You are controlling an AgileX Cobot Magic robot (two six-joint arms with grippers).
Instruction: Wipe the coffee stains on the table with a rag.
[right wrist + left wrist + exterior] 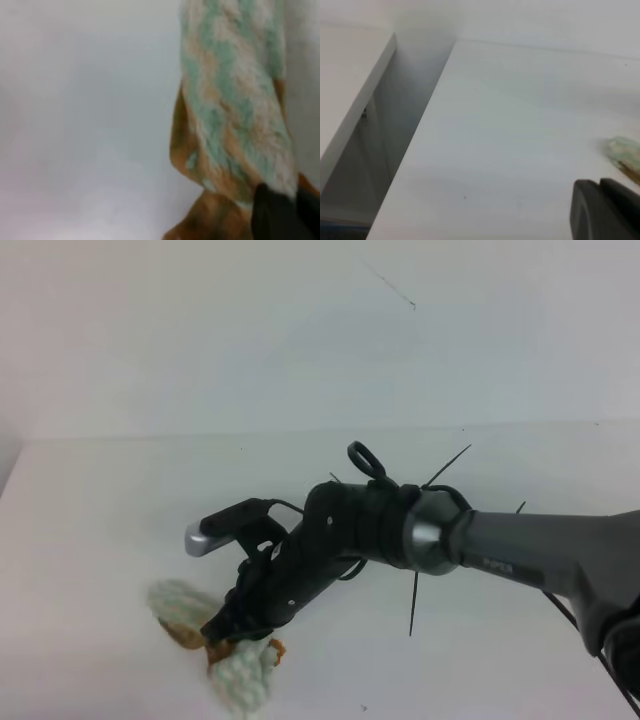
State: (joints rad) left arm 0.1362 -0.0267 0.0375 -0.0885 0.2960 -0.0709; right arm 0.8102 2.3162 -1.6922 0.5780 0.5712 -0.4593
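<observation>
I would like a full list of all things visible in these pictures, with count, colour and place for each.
rag: one, pale green and white with brown soaked patches, lying on the table at the front left, under the gripper.
coffee stains: one orange-brown trace showing at the rag's edge; the rest is hidden.
table: one, white, filling the lower part of the view.
wall: one, white, behind the table.
right gripper: one, black, shut on the rag, reaching in from the right.
left gripper: only a dark part shows at the left wrist view's corner.

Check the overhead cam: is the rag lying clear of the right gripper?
No. The right gripper is shut on the rag, pressing it onto the table, with pale green cloth showing on both sides of it.
</observation>
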